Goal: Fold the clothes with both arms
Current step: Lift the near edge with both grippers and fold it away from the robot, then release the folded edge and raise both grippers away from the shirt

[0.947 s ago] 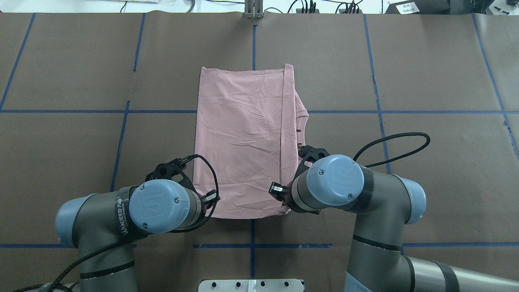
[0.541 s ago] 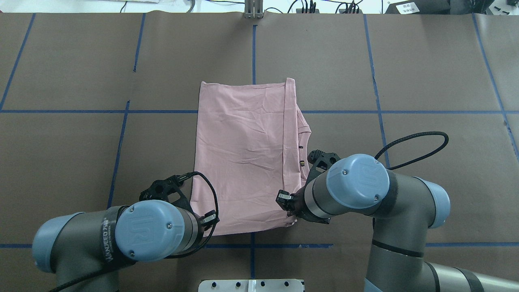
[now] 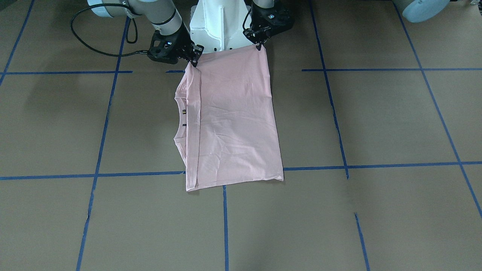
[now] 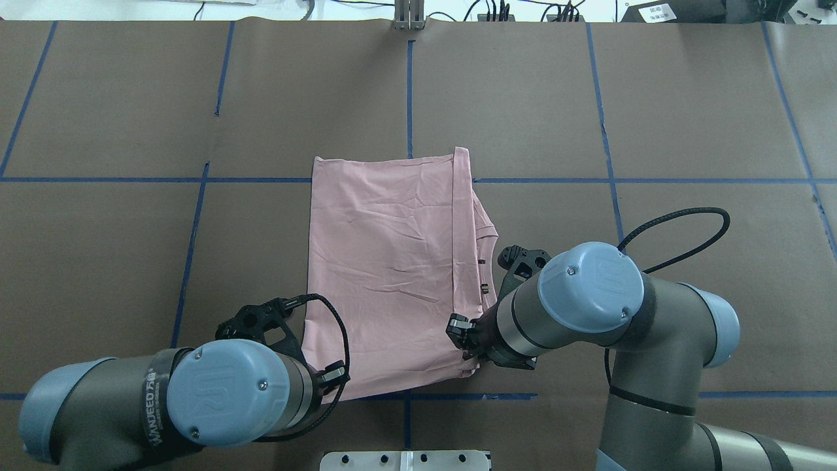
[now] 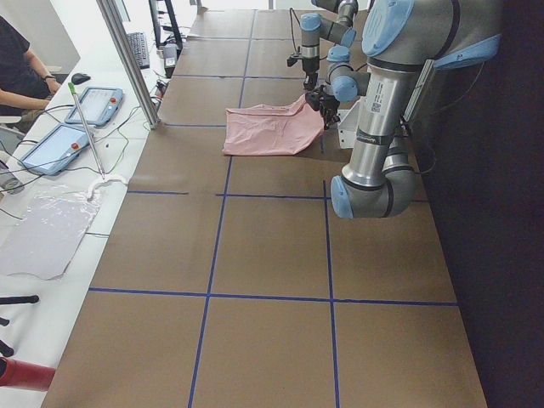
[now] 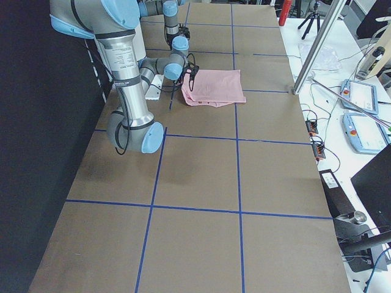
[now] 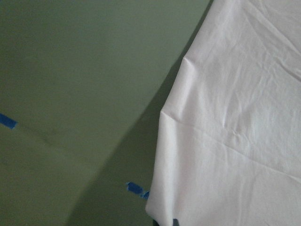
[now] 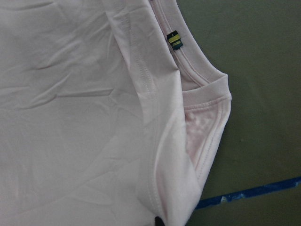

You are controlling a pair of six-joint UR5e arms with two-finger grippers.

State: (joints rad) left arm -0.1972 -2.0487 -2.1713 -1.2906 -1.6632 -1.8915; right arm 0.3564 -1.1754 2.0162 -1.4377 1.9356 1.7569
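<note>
Left fingers (image 3: 259, 46) and right fingers (image 3: 194, 61) each clamp one robot-side corner of the pink T-shirt (image 3: 233, 120), which lies only partly on the worktop (image 3: 376, 113).

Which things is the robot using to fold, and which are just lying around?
For the job: T-shirt, left gripper, right gripper.
Lying about: tablets, keyboard, plastic sheet.

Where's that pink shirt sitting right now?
In the overhead view, the pink T-shirt lies on the table just ahead of the white base, its near corners pinched by the left tool and right tool.
</note>
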